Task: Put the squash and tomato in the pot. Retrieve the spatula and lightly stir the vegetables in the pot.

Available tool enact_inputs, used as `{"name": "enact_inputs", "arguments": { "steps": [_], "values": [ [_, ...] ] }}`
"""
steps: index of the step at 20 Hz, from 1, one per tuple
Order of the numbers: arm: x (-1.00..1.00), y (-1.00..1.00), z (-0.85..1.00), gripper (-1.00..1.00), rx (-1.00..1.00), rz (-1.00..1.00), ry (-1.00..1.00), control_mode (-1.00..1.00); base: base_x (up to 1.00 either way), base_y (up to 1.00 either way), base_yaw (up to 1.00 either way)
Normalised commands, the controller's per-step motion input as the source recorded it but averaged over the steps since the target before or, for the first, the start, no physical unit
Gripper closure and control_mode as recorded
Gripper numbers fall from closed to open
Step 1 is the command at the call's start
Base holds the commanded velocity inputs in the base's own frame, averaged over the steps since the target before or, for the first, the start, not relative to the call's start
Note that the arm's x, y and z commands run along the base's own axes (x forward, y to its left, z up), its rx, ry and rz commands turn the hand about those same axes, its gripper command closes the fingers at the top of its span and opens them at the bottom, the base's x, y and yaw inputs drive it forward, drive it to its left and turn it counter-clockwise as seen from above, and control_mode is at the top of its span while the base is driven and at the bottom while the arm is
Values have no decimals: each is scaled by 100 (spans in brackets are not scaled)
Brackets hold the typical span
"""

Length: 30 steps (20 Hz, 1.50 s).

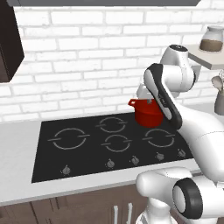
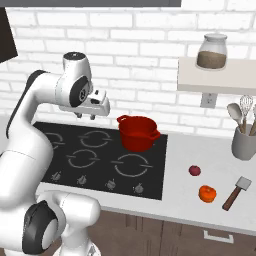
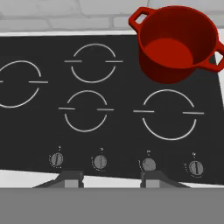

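The bright red pot (image 2: 137, 132) stands empty at the back right corner of the black cooktop, also seen as the pot (image 1: 148, 112) and the pot (image 3: 177, 43). On the counter right of the cooktop lie the small dark red tomato (image 2: 194, 170), an orange round vegetable (image 2: 207, 193) that looks like the squash, and the spatula (image 2: 236, 192) with a brown handle. My gripper (image 2: 85, 116) hovers above the cooktop, left of the pot and well away from the vegetables. In the hand view the gripper (image 3: 111, 178) is open, with nothing between its fingertips (image 3: 70, 177).
A grey utensil holder (image 2: 244, 142) with several tools stands at the back right of the counter. Above it a wall shelf carries a glass jar (image 2: 212, 51). The cooktop knobs (image 3: 100, 162) line its front edge. A dark cabinet (image 1: 8, 41) hangs at the upper left.
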Motion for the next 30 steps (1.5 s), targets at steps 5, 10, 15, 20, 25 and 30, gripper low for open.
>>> {"name": "enact_inputs", "arguments": {
  "steps": [5, 10, 15, 20, 25, 30],
  "values": [
    [-1, -7, -7, -100, -1, 0, 0, -100, 0, 0, 0],
    [-19, -33, -19, -100, -3, -3, -9, -100, 0, 0, 0],
    [-5, -51, -41, -100, -6, 0, 0, -100, 0, 0, 0],
    [0, -100, -24, -100, 0, -1, 0, -100, 0, 0, 0],
    [3, -100, -9, -100, 0, -13, 2, -100, 0, 0, 0],
    [14, -100, -37, -100, -10, -27, 15, -100, 0, 0, 0]
  ]
}}
